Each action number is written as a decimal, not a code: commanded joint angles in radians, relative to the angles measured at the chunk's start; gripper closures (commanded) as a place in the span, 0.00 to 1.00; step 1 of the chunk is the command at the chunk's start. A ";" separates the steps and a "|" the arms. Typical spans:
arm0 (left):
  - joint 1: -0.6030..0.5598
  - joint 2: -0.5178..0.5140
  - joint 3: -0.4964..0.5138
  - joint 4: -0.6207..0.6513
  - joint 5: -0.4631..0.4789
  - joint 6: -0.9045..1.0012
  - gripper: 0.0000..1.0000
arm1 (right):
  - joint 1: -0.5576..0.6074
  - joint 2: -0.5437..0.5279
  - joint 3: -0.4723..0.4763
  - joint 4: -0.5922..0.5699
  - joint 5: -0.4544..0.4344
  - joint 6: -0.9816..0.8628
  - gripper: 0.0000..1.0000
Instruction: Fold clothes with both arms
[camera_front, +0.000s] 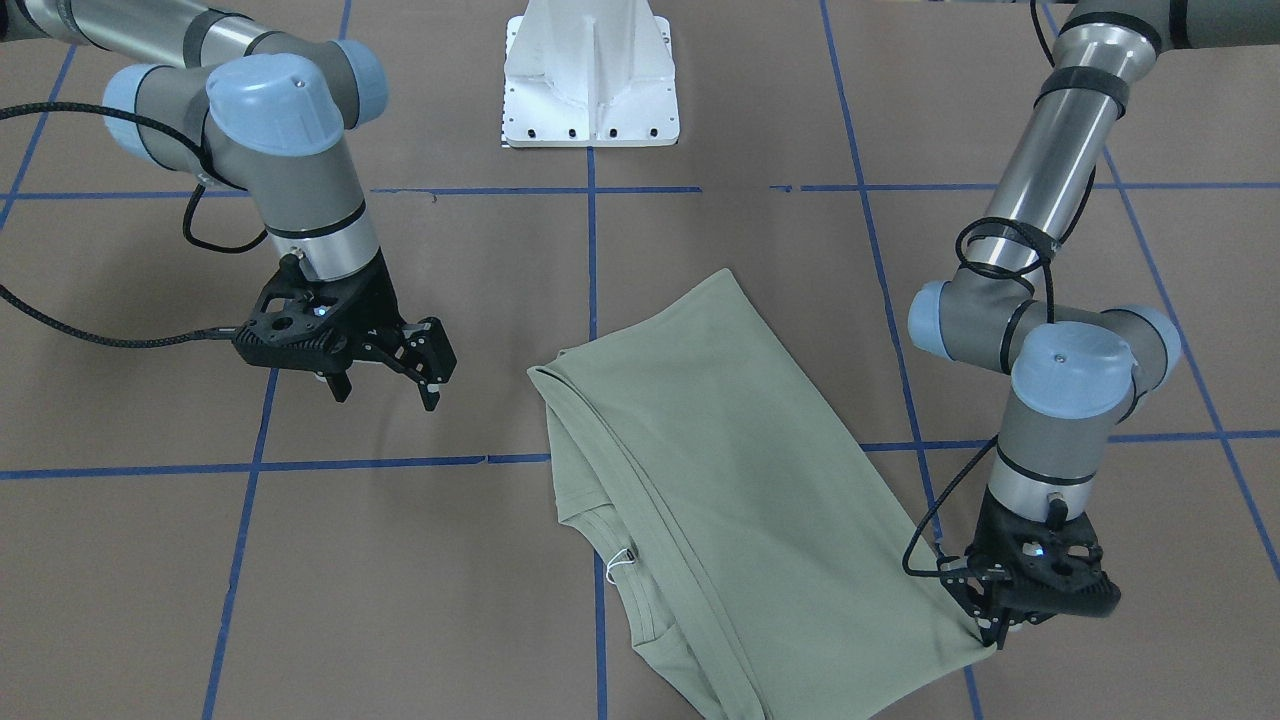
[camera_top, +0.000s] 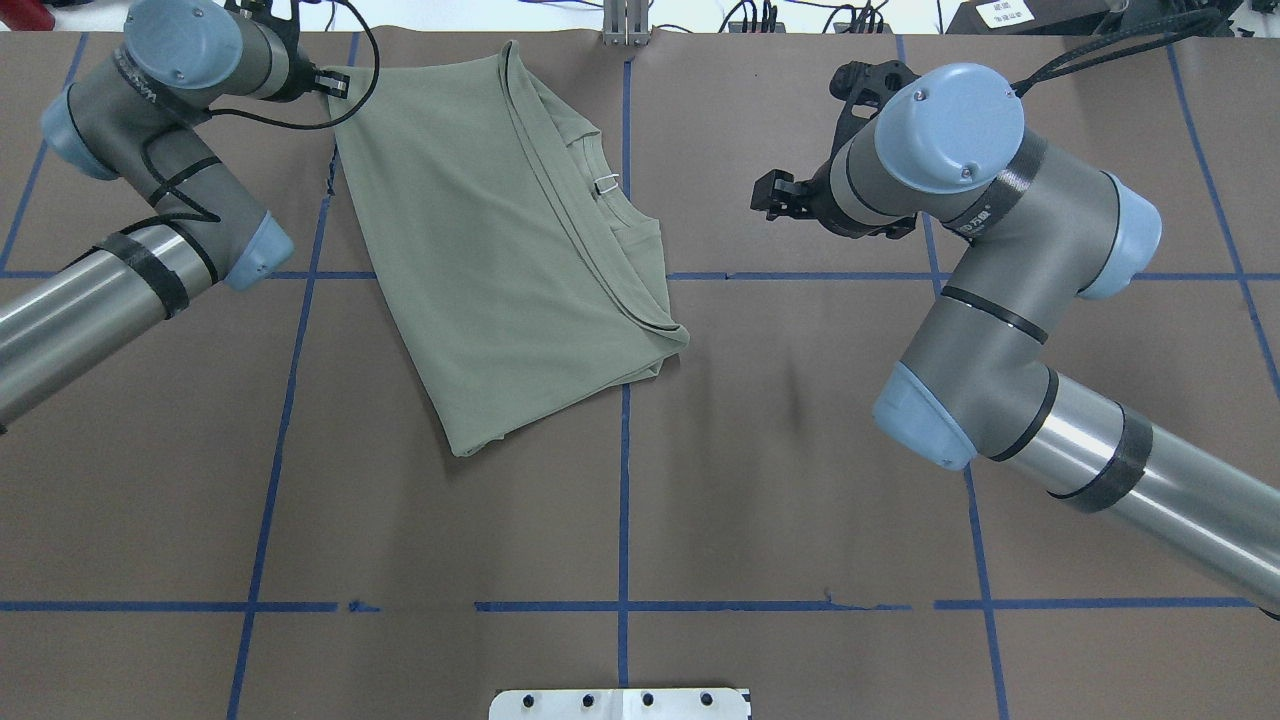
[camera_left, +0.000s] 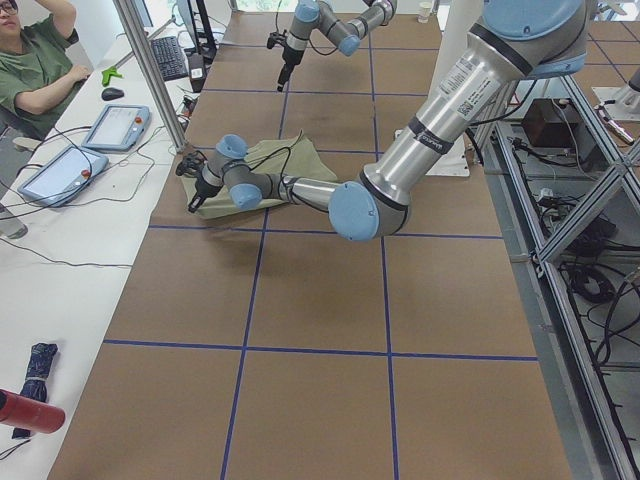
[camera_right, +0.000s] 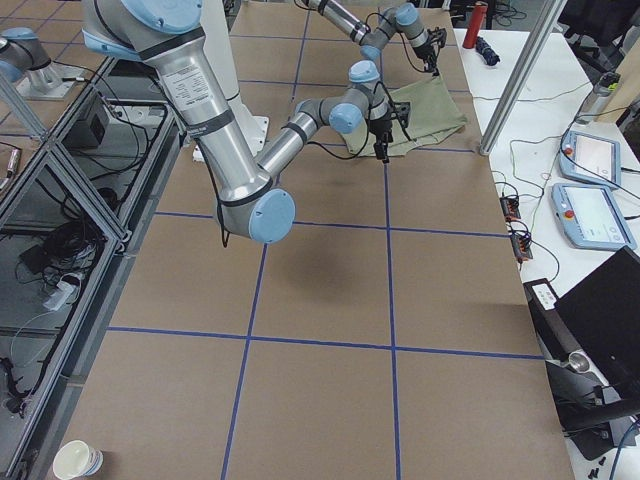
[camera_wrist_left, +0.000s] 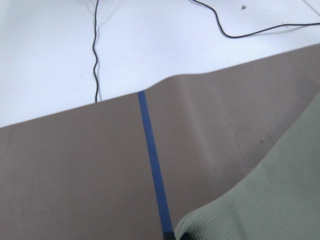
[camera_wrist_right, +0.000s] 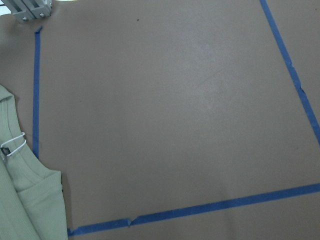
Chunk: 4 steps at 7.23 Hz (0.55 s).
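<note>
Seen from overhead, the left tool (camera_front: 990, 628) sits toward the worktop's (camera_top: 800, 450) 10 o'clock corner, down at the far left corner of the sage-green shirt (camera_top: 500, 250). Its fingers stand narrow, close together on that corner, and look to be pinching the cloth. Its own wrist hides them from overhead, so this rests on the front view alone.

The shirt lies flat at about 11 o'clock from the worktop's middle, skewed to the blue tape lines (camera_top: 623, 480). Its ribbed neckline (camera_wrist_right: 27, 182) and white string tag (camera_top: 605, 185) show along its 3 o'clock edge. The right tool (camera_front: 385, 395) hangs over bare worktop at the shirt's 3 o'clock, near it but apart, spread wide and holding nothing.

By my reading the task is partway. The shirt is already doubled into one long panel with no sleeve lying loose, so the lengthwise folds look done. At least one crosswise fold seems left, and the panel would want squaring.

The sleeves and any chest logo are out of sight. The front view cuts off the shirt at its 6 o'clock edge. Both side views are too small to judge either tool. The left wrist view shows only a shirt corner.
</note>
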 joint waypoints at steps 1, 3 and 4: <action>-0.022 0.068 -0.101 -0.055 -0.037 0.077 0.00 | -0.048 0.036 0.000 -0.009 -0.027 0.098 0.00; -0.024 0.201 -0.293 -0.055 -0.190 0.045 0.00 | -0.086 0.168 -0.137 0.000 -0.111 0.305 0.03; -0.010 0.253 -0.373 -0.053 -0.200 -0.023 0.00 | -0.103 0.255 -0.274 0.061 -0.181 0.355 0.04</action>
